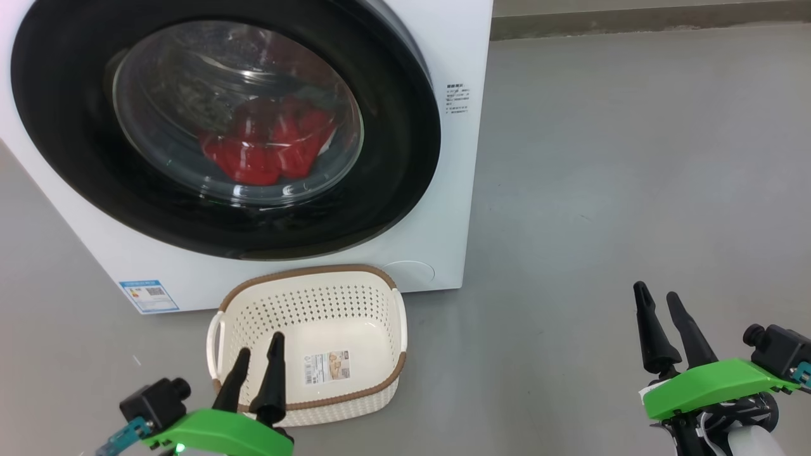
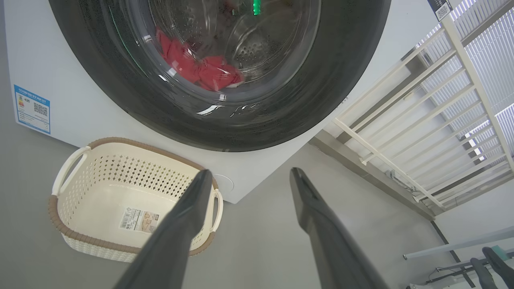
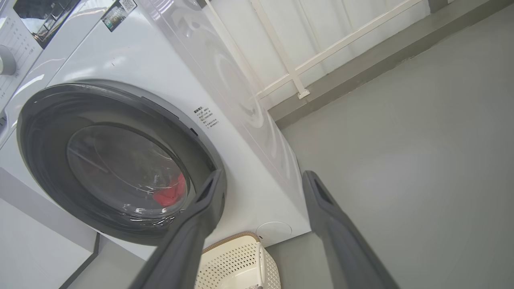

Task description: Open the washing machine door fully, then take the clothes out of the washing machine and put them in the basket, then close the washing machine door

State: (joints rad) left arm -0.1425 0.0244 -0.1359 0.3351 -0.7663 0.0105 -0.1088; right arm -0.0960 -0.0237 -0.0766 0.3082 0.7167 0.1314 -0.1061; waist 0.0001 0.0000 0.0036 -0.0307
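The white washing machine [image 1: 456, 209] fills the upper left of the head view, and its black-rimmed door [image 1: 393, 158] sits flush against the front. Red clothes [image 1: 266, 145] lie in the drum behind the glass, seen too in the left wrist view [image 2: 200, 70] and right wrist view [image 3: 172, 192]. The cream basket [image 1: 380, 278] stands on the floor just in front of the machine and holds nothing. My left gripper [image 1: 260, 354] hovers open over the basket's near edge. My right gripper [image 1: 659, 301] is open above bare floor, far right of the machine.
Grey floor [image 1: 602, 190] stretches to the right of the machine. A blue label [image 1: 149, 296] sits on the machine's lower left corner. A white railing [image 2: 421, 120] and a dark skirting strip run along the wall beside the machine.
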